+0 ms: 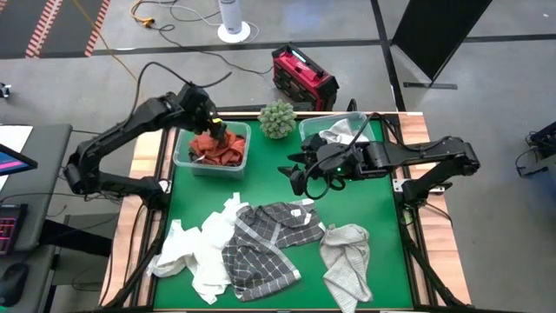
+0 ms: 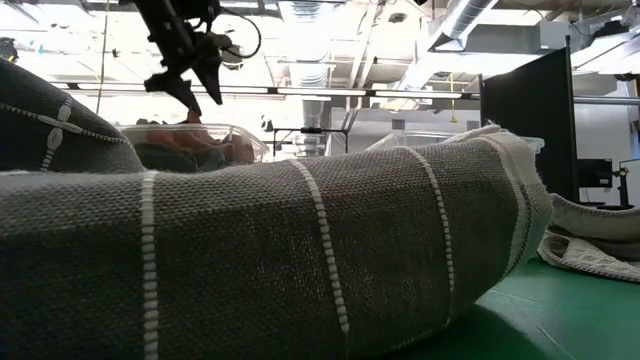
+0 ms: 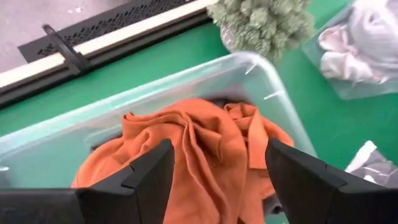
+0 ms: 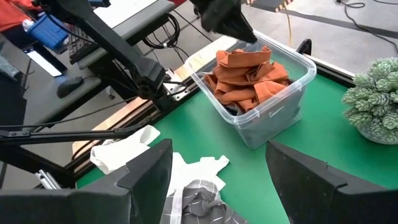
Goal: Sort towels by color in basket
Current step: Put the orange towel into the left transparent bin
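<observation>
A rust-orange towel (image 1: 217, 149) lies crumpled in the clear left bin (image 1: 182, 158), on top of something dark. My left gripper (image 1: 215, 130) hovers open just above it, fingers pointing down on either side of the towel's folds (image 3: 205, 143); in the low view my left gripper (image 2: 200, 95) is above the bin. My right gripper (image 1: 292, 174) is open and empty over the table's middle. On the green mat lie a white towel (image 1: 195, 252), a dark grey plaid towel (image 1: 261, 248) and a light grey towel (image 1: 347, 261). Pale towels (image 1: 339, 132) fill the right bin (image 1: 308, 126).
A small green plant (image 1: 277, 118) stands between the two bins at the far edge. A red box (image 1: 302, 76) sits on the floor beyond the table. The plaid towel (image 2: 300, 260) blocks most of the low view. Bare mat (image 1: 261, 187) lies between the bins and the towels.
</observation>
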